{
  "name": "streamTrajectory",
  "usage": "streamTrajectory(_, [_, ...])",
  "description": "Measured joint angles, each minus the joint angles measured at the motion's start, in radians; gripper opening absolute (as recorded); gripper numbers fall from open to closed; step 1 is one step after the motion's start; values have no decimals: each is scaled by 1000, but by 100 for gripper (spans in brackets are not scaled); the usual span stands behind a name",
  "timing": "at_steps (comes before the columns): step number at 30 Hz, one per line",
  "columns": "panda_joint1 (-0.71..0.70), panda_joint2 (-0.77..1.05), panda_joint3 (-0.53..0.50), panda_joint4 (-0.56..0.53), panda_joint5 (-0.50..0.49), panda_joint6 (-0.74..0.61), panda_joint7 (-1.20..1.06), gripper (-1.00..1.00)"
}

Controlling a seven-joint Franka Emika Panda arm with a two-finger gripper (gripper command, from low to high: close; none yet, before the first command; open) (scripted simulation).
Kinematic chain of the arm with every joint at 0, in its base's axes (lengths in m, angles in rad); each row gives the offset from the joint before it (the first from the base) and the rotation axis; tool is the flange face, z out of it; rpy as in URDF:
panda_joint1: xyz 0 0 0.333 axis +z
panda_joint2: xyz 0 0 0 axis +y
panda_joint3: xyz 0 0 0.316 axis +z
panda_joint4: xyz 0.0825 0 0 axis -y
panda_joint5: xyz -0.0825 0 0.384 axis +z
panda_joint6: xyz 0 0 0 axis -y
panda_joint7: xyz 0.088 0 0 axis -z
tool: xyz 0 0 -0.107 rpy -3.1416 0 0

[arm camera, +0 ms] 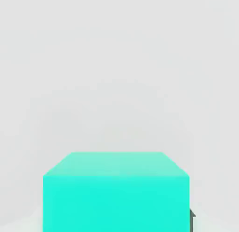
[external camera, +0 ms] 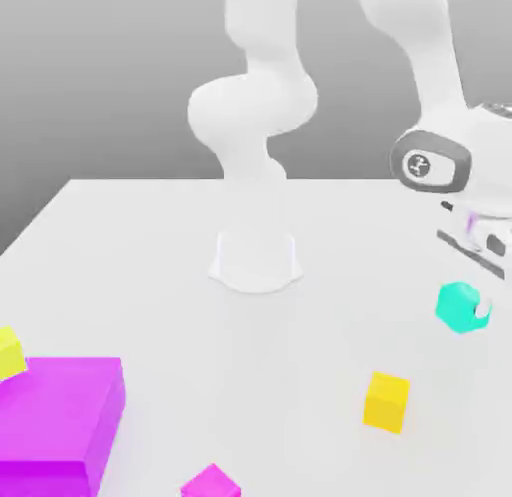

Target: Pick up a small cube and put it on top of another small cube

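Observation:
A small teal cube (external camera: 456, 305) sits between the fingers of my gripper (external camera: 466, 307) at the exterior view's right, below the white hand. The gripper is shut on it, and one pale fingertip (external camera: 485, 310) shows against the cube's side. In the hand view the teal cube (arm camera: 116, 193) looms close, with a dark finger edge (arm camera: 192, 217) against its side. A small yellow cube (external camera: 387, 401) rests on the white table, nearer the front and to the left of the teal one. A small magenta cube (external camera: 210, 482) lies at the front edge.
A large magenta block (external camera: 62, 420) stands at the front left with another yellow cube (external camera: 9, 353) on top of it, at its far edge. The arm's white base (external camera: 255, 263) stands in the middle of the table (external camera: 150, 285).

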Motion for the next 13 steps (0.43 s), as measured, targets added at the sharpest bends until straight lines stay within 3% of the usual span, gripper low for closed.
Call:
streamTrajectory(4, [-168, -62, -89, 22, 24, -84, 32, -100])
streamTrajectory(9, [-183, 72, -92, 31, 24, 41, 43, -100])
streamTrajectory(10, [-183, 106, -93, 32, 21, 74, 46, 100])
streamTrajectory(13, [-183, 106, -93, 32, 21, 74, 46, 100])
